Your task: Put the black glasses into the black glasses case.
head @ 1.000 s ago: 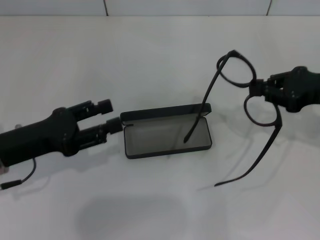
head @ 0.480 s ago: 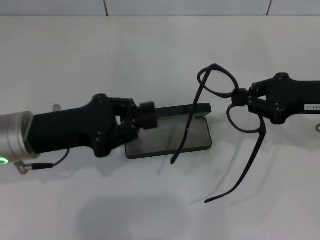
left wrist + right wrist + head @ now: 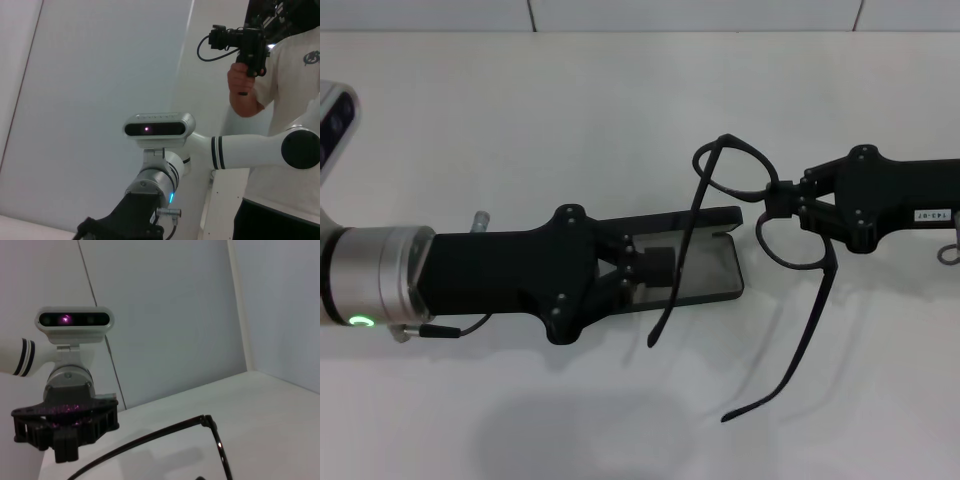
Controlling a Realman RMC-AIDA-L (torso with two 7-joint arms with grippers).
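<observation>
right gripper [image 3: 782, 198] clenched on black glasses [image 3: 760, 222] bridge, temples unfolded. left gripper [image 3: 655, 268], state indeterminate, overhangs black glasses case [image 3: 728, 262]; risk: temple strikes it.

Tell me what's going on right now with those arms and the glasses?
Right gripper shut on the black glasses, held up, temples open. Left gripper over the open black glasses case, covering much of it, in the way.

A plain white counter [image 3: 620, 130] carries the open black glasses case [image 3: 715, 270], which lies flat near its middle, lid back, partly covered from above.
</observation>
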